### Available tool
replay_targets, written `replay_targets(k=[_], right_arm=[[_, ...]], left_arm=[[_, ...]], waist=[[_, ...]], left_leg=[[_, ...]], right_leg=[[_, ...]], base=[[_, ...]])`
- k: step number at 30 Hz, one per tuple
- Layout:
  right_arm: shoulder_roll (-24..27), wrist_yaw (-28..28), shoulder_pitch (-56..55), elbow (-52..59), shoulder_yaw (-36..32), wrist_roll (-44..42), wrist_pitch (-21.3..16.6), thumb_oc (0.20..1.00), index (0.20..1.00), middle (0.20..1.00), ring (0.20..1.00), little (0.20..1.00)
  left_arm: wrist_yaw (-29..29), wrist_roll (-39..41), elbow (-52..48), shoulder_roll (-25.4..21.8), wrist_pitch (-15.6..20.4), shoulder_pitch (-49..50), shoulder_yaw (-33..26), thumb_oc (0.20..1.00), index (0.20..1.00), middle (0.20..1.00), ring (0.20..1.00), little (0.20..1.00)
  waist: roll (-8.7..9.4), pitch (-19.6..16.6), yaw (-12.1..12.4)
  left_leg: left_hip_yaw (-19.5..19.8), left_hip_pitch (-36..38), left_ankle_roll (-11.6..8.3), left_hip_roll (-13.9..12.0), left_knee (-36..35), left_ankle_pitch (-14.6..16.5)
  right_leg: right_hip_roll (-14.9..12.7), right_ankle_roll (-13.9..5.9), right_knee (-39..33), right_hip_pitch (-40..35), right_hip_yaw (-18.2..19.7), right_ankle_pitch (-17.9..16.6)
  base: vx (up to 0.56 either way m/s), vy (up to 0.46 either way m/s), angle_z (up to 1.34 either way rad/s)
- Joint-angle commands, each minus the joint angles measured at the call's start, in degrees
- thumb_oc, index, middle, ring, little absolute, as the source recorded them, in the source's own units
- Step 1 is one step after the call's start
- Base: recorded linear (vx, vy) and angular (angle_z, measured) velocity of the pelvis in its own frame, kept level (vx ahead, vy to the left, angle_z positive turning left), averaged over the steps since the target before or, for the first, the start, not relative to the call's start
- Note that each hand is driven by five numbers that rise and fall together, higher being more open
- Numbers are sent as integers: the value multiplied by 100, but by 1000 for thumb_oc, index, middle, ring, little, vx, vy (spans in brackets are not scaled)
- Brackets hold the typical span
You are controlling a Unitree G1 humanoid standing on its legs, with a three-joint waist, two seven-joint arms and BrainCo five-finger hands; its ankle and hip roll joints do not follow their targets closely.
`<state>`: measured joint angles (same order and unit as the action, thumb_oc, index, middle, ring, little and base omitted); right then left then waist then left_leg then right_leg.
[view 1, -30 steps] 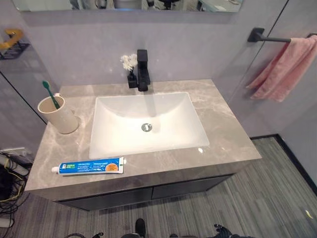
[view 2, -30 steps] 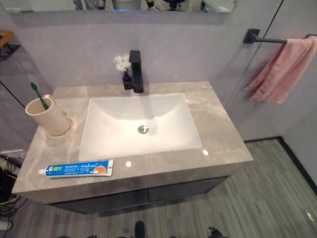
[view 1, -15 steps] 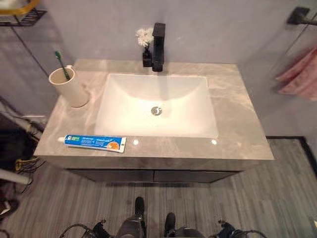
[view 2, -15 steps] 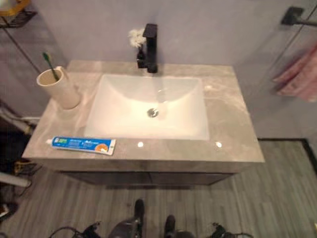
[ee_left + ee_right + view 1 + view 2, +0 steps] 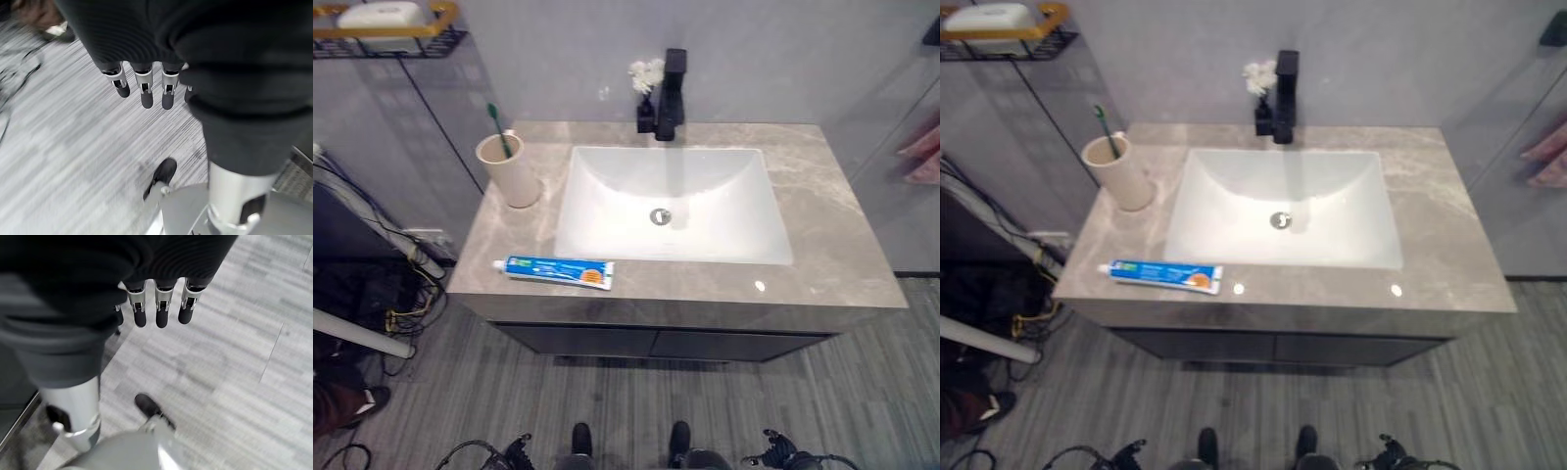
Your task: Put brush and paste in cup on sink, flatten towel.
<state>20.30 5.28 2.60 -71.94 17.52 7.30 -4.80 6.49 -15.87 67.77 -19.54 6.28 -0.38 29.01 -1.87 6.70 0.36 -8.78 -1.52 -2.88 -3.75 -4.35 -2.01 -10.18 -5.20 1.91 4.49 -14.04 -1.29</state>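
A grey stone tabletop (image 5: 822, 211) holds a white sink (image 5: 710, 186) in its middle. A black tap (image 5: 672, 80) stands at the back of the sink, and a little black vase with white flowers (image 5: 646, 88) sits just beside the tap on its left. On the left back part of the tabletop stands a cream cup (image 5: 509, 170). A green brush (image 5: 496, 127) sticks up out of the cup, leaning a bit. The blue and white paste (image 5: 554, 271) lies flat near the front edge of the tabletop, in front of the sink's left corner and well apart from the cup. A bit of pink towel (image 5: 926, 157) shows at the far right by the wall. High on the left wall is a wire shelf (image 5: 396, 34) with a white thing on it. The left hand (image 5: 142, 88) hangs down over the grey floor (image 5: 73, 161) with its fingers straight and nothing in it. The right hand (image 5: 159, 308) hangs the same way, fingers straight and holding nothing.
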Motion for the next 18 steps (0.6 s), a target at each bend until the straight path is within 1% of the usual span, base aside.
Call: replay_targets(k=[1, 4, 5, 6, 7, 8, 9, 11, 12, 13, 14, 16, 17, 18], right_arm=[[101, 216, 155, 229, 157, -81, -173, 1000, 1000, 1000, 1000, 1000], [141, 259, 267, 190, 217, -34, -171, 1000, 1000, 1000, 1000, 1000], [151, 282, 337, 138, 266, 17, -163, 1000, 1000, 1000, 1000, 1000], [129, 285, 338, 130, 273, 19, -167, 1000, 1000, 1000, 1000, 1000], [136, 358, 477, 39, 380, 97, -179, 1000, 1000, 1000, 1000, 1000], [117, 362, 479, 30, 390, 98, -184, 1000, 1000, 1000, 1000, 1000], [103, 443, 610, -76, 556, 194, -220, 1000, 1000, 1000, 1000, 1000], [39, 539, 740, -132, 679, 204, -237, 1000, 1000, 1000, 1000, 1000], [-26, 561, 770, -192, 709, 204, -255, 1000, 1000, 1000, 1000, 1000], [-36, 587, 798, -206, 731, 180, -260, 1000, 1000, 1000, 1000, 1000], [-102, 620, 798, -222, 740, 159, -273, 1000, 1000, 1000, 1000, 1000], [-123, 685, 759, -288, 723, 149, -277, 1000, 1000, 1000, 1000, 1000], [-148, 687, 758, -291, 723, 151, -281, 1000, 1000, 1000, 1000, 1000], [-173, 697, 724, -343, 717, 122, -259, 1000, 1000, 1000, 1000, 1000]], left_arm=[[69, -292, -1082, -620, 565, 462, -32, 1000, 1000, 1000, 1000, 1000], [-149, -299, -2127, -1282, 760, 1088, -196, 1000, 1000, 1000, 1000, 1000], [-186, -365, -2561, -1533, 884, 1207, -190, 1000, 1000, 1000, 1000, 1000], [-216, -352, -2625, -1577, 862, 1249, -218, 1000, 1000, 1000, 1000, 1000], [-309, -478, -3204, -2096, 1105, 1573, -228, 1000, 1000, 1000, 1000, 1000], [-322, -473, -3233, -2121, 1101, 1602, -252, 1000, 1000, 1000, 1000, 1000], [-307, -664, -3981, -2746, 1411, 1859, -266, 1000, 1000, 1000, 1000, 1000], [-264, -794, -4778, -3392, 1634, 2146, -368, 1000, 1000, 1000, 1000, 1000], [-275, -804, -5150, -3726, 1707, 2401, -526, 1000, 1000, 1000, 1000, 1000], [-257, -782, -5487, -3995, 1775, 2513, -648, 1000, 1000, 1000, 1000, 1000], [-288, -727, -5837, -4289, 1789, 2740, -897, 1000, 1000, 1000, 1000, 1000], [-202, -601, -6688, -4794, 1969, 3040, -1356, 1000, 1000, 1000, 1000, 1000], [-235, -567, -6769, -4838, 1948, 3144, -1459, 1000, 1000, 1000, 1000, 1000], [-225, -337, -7313, -5119, 1980, 3491, -1993, 1000, 1000, 1000, 1000, 1000]], waist=[[94, -128, 198], [92, -122, 337], [73, -125, 404], [94, -128, 395], [68, -134, 535], [84, -138, 526], [82, -159, 683], [102, -192, 815], [134, -219, 864], [123, -233, 941], [163, -252, 972], [133, -273, 1117], [154, -277, 1106], [134, -305, 1198]], left_leg=[[252, -405, 48, 137, 208, -56], [295, -423, 146, 309, 232, 23], [325, -429, 170, 352, 242, 41], [326, -428, 174, 357, 248, 45], [389, -422, 203, 402, 244, 58], [389, -420, 204, 405, 244, 59], [457, -416, 225, 451, 219, 70], [535, -401, 233, 476, 166, 63], [571, -378, 234, 488, 108, 49], [600, -380, 232, 504, 75, 37], [629, -375, 228, 513, 43, 18], [704, -393, 216, 529, 11, -7], [713, -392, 216, 528, 8, -9], [775, -414, 203, 535, 0, -25]], right_leg=[[-407, -426, 16, 145, 326, -456], [-613, -544, -46, 114, 250, -616], [-659, -564, -52, 91, 230, -648], [-664, -569, -59, 83, 227, -651], [-722, -612, -62, 46, 178, -682], [-724, -614, -65, 42, 177, -683], [-761, -650, -85, -16, 109, -702], [-794, -689, -120, -79, 20, -726], [-816, -715, -154, -111, -39, -745], [-834, -737, -175, -132, -87, -764], [-851, -755, -201, -165, -150, -777], [-891, -783, -250, -216, -281, -801], [-889, -784, -261, -226, -292, -806], [-921, -806, -318, -272, -403, -829]], base=[[-32, 223, -22], [-8, 178, 5], [7, 94, 7], [8, 100, 5], [4, 63, 4], [17, 98, 12], [23, 49, 16], [28, 40, 18], [27, 13, 17], [28, 5, 28], [18, -10, 24], [12, -15, 18], [26, -25, 28], [30, -22, 31]])
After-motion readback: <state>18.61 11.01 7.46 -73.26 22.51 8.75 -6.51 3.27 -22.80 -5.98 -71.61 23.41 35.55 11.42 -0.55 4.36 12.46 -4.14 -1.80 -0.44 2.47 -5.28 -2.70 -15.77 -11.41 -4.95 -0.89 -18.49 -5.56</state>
